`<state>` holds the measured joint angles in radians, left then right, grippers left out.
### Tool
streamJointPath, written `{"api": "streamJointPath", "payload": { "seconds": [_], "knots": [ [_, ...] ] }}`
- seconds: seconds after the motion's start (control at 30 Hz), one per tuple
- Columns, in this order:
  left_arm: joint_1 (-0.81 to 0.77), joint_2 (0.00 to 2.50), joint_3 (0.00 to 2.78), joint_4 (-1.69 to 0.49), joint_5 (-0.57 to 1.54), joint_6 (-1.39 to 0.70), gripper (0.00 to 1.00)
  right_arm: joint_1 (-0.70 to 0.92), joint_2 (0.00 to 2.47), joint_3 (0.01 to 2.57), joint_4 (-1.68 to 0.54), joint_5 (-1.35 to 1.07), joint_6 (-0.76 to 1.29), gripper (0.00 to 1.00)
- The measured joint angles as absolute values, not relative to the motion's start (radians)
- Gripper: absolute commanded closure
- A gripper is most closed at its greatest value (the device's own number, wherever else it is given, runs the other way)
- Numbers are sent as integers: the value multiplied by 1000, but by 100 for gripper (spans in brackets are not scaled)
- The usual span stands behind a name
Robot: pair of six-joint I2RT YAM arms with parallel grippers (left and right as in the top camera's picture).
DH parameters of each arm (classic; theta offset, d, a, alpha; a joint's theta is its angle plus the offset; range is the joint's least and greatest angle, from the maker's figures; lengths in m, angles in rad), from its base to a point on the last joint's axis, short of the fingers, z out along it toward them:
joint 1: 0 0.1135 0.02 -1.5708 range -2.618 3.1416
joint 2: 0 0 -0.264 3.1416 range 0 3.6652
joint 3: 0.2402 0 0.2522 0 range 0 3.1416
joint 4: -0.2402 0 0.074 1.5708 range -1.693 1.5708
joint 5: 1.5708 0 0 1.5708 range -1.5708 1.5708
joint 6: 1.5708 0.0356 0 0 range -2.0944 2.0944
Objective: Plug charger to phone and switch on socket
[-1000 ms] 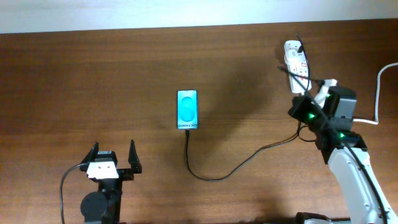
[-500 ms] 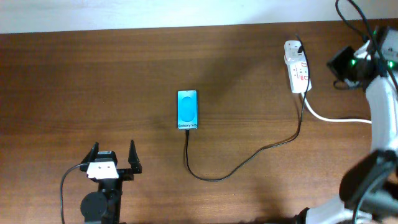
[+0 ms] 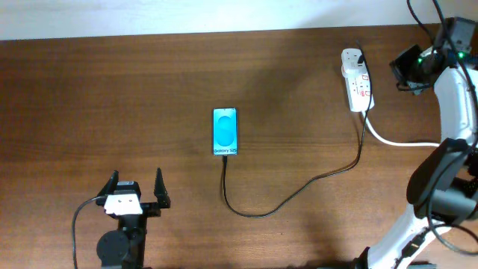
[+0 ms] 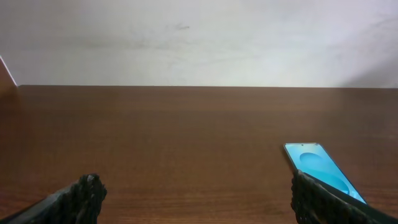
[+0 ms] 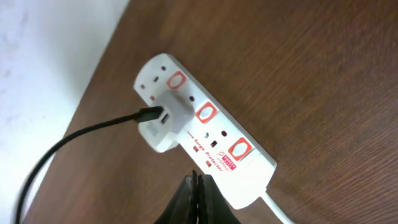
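The phone lies screen-up in the middle of the table, its cyan screen lit, and also shows in the left wrist view. The charger's black cable runs from the phone's near edge in a loop to a white adapter plugged into the socket. The socket is a white strip with red-ringed switches. My right gripper hovers shut just off its side, holding nothing. My left gripper rests open near the front edge, left of the phone, with nothing between its fingers.
The socket's thick white cord trails right across the table toward my right arm. The table's far edge and a pale wall lie just behind the socket.
My right arm has moved away from the socket's near end and swung to its right, uncovering the white cord. The left arm, phone and cable have stayed put.
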<state>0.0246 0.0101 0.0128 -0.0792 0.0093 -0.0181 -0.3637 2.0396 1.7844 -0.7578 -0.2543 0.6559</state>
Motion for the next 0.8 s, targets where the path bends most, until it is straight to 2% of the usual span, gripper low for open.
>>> {"api": "streamJointPath", "payload": {
  "seconds": [0.27, 0.8],
  "knots": [
    [25, 10, 13, -79, 10, -18, 1, -330, 2194, 1784, -698, -297, 736, 96],
    [25, 10, 13, -79, 9, -18, 1, -299, 2297, 1784, -559, -336, 865, 96]
  ]
}}
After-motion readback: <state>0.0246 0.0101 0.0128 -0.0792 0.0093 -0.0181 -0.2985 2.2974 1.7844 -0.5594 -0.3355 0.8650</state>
